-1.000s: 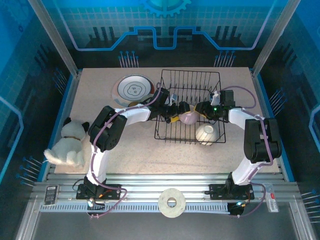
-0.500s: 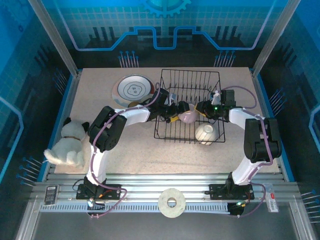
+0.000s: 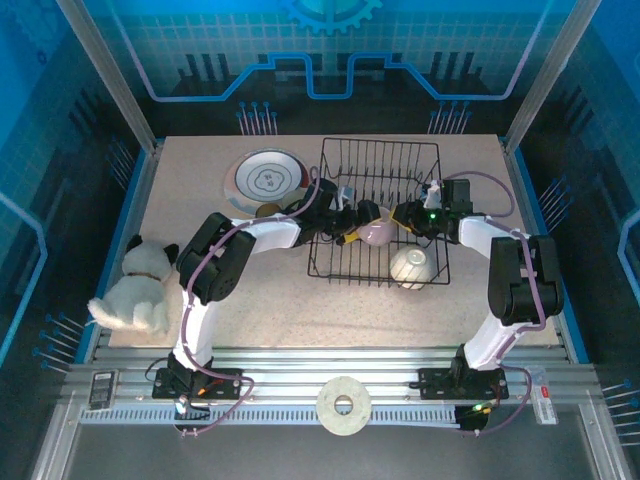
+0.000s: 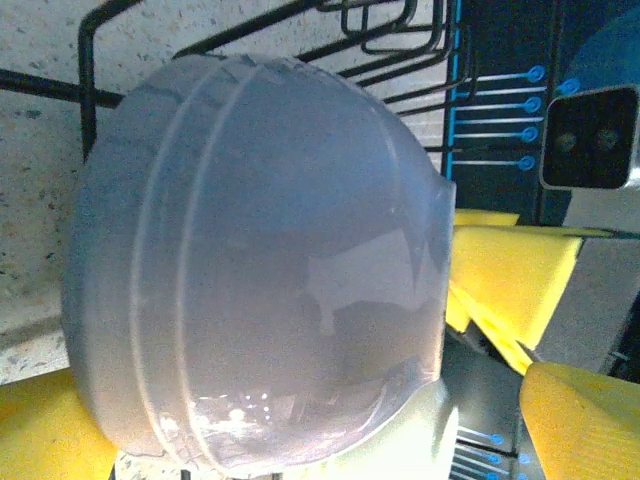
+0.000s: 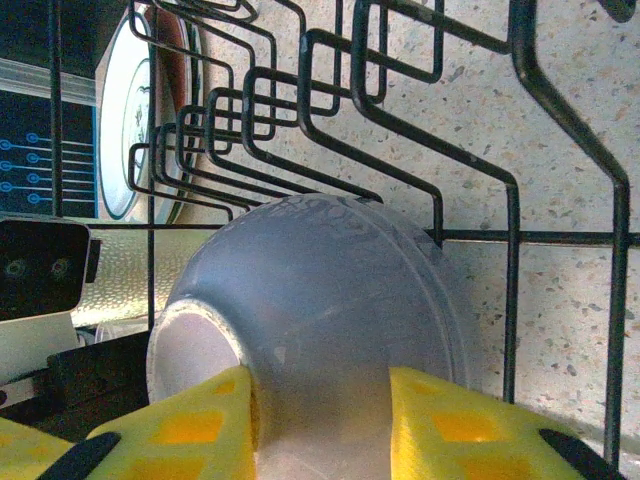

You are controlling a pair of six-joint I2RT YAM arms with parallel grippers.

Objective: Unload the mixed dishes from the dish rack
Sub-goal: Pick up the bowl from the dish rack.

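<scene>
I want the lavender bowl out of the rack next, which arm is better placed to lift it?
Right: the right gripper clasps the lavender bowl by its foot; the left gripper stands wide open.

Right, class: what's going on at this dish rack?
Both arms reach into the black wire dish rack at a lavender bowl tipped on its side. The right gripper pinches the bowl's foot between its yellow fingers. The left gripper stands wide open by the bowl's other side. A white bowl waits in the rack's near right corner, and a patterned plate lies on the table beside the rack.
</scene>
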